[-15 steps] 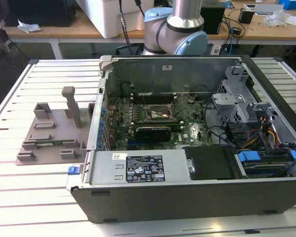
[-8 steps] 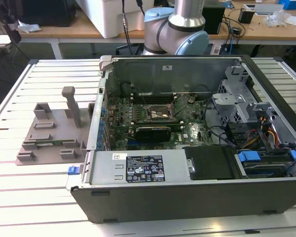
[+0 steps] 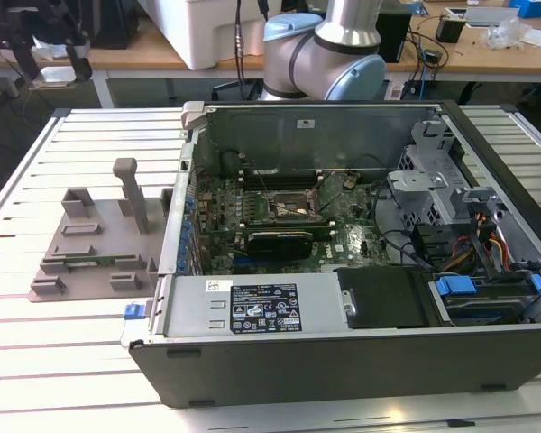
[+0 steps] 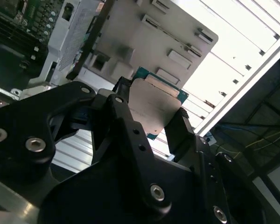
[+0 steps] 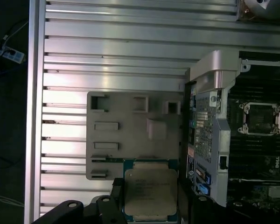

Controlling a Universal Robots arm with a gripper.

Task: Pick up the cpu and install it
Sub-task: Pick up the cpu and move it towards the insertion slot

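The cpu (image 5: 150, 193) (image 4: 155, 103), a flat square chip with a silvery top and a green rim, sits between my gripper's (image 5: 150, 205) (image 4: 151, 116) black fingers (image 5: 184, 203), which are shut on its two opposite edges. It hangs well above the table, over the grey fixture block (image 5: 130, 135) (image 3: 95, 244). The silvery socket frame (image 5: 263, 119) (image 3: 293, 207) lies open on the motherboard inside the computer case, off to the side of the held chip.
The open computer case (image 3: 343, 352) stands on a slatted metal table (image 3: 36, 361), its silver side wall (image 5: 214, 135) rising between fixture and motherboard. A tall grey post (image 3: 131, 194) stands on the fixture. My arm (image 3: 329, 54) rises behind the case. Drive cage and cables (image 3: 487, 244) fill the exterior view's right.
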